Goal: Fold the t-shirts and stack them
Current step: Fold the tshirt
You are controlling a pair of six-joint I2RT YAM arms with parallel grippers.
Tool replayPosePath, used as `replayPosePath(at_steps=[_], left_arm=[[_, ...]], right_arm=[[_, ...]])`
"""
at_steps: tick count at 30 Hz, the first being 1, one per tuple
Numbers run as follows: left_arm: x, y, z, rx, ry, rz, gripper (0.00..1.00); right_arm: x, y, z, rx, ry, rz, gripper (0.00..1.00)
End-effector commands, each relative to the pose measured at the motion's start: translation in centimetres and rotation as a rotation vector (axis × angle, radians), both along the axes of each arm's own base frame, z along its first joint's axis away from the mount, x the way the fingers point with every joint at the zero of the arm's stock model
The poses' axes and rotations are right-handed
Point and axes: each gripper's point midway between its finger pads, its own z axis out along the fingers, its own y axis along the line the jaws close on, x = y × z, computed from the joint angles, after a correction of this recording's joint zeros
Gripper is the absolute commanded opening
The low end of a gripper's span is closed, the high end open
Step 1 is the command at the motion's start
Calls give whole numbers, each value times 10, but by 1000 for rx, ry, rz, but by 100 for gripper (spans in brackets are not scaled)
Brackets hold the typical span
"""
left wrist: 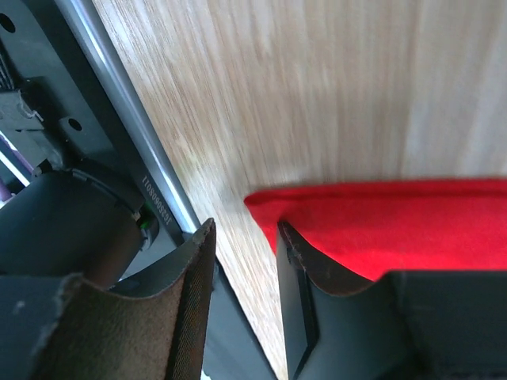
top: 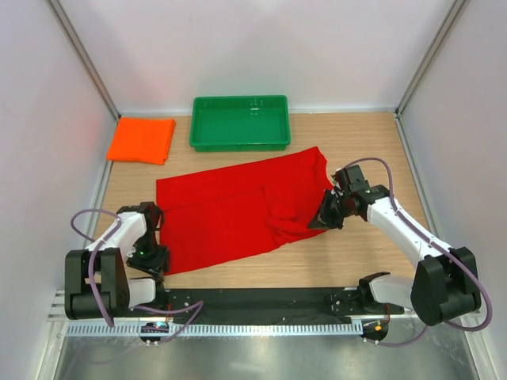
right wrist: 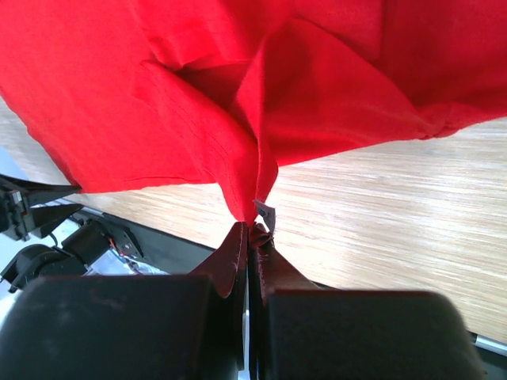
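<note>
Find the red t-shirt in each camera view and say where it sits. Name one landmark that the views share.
Top external: the red t-shirt lies spread across the middle of the table, between the arms.
Left wrist: one corner shows at lower right, beside the partly open left gripper.
Right wrist: it fills the upper half, pinched in the shut right gripper.
Shared landmark: the wooden table.

Table (top: 356, 257): red t-shirt (top: 230, 210), orange t-shirt (top: 142, 140), tray (top: 238, 146)

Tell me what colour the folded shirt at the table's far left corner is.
Bright orange, plain with no pattern. The folded t-shirt shows best in the top external view.
</note>
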Motion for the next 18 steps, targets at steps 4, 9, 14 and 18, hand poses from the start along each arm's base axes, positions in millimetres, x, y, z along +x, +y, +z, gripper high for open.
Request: replayPosePath(at_steps=[4, 9, 14, 18], left_arm=[[20, 12, -9, 67, -94, 57, 38], [32, 16, -10, 73, -130, 34, 38], [33, 4, -10, -1, -142, 25, 39], [32, -1, -2, -21, -162, 39, 38]], right_arm=[[11, 2, 30, 24, -88, 3, 1], [8, 1, 36, 24, -98, 2, 1], [7, 0, 37, 28, -101, -6, 1], [7, 1, 36, 33, -97, -8, 1]])
